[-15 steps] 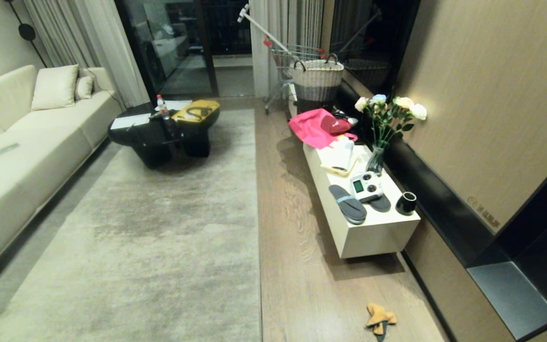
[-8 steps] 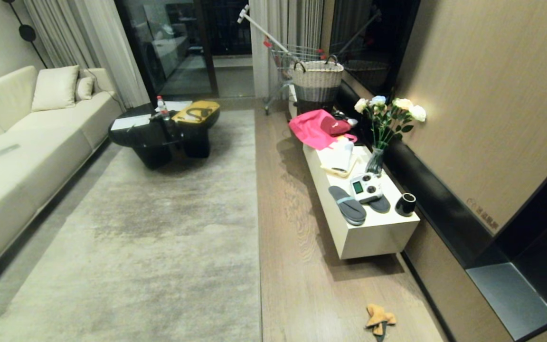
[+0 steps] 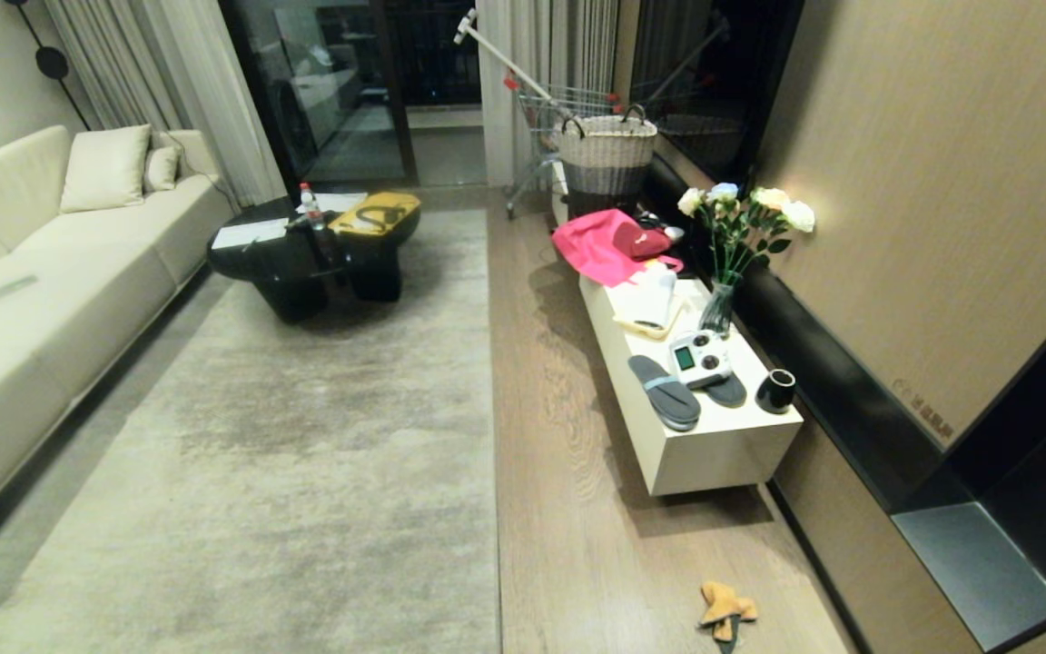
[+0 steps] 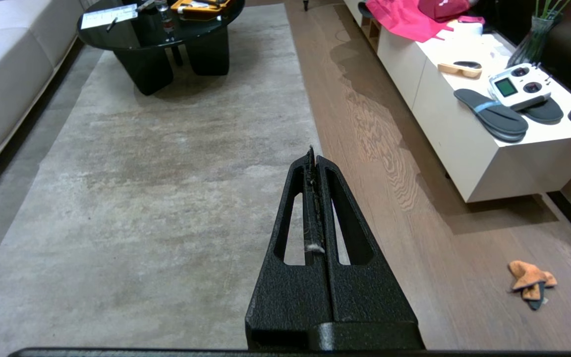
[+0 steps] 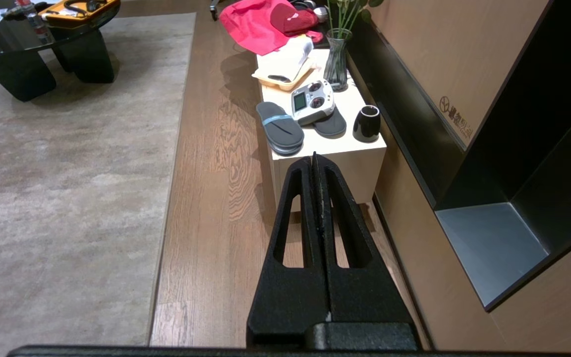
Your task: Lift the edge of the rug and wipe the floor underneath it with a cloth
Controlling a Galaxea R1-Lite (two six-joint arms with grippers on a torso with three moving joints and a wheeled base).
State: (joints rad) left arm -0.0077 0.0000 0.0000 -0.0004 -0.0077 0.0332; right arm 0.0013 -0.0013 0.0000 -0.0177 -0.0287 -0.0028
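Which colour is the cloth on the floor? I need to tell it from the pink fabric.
Orange-yellow with a dark tip; the cloth shows best in the left wrist view.

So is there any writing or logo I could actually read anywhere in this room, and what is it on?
None can be read for certain.
Wall panel: a round logo with a few printed characters, too small to read.
Remote controller: its screen is lit, content illegible.
Paper on the black coffee table: print too small.

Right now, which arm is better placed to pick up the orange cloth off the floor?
Probably the right. The orange cloth lies on the wood floor on the robot's right, beyond the rug edge. Both grippers, left and right, have shut, empty jaws.
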